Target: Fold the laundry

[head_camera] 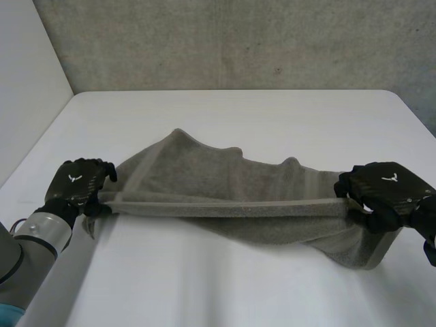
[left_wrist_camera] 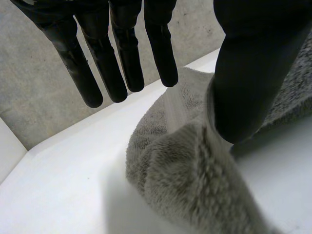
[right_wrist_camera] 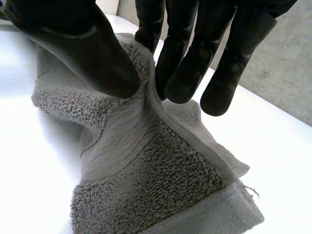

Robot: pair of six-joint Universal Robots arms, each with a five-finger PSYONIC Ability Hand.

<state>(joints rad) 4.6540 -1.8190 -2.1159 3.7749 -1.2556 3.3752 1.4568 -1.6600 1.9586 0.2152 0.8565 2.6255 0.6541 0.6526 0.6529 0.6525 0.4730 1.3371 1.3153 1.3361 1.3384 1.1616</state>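
Grey towel was stretched taut across mid table. Left hand thumb clamped its left end, fingers straight. Right hand pinched the right end, thumb against fingers.

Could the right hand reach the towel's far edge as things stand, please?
Probably not: the right hand pinches the towel's near edge, taut to the left hand, and must let go first.

towel on table — central, spanning sideways

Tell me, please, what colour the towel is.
The towel is plain grey; the right wrist view shows it best.
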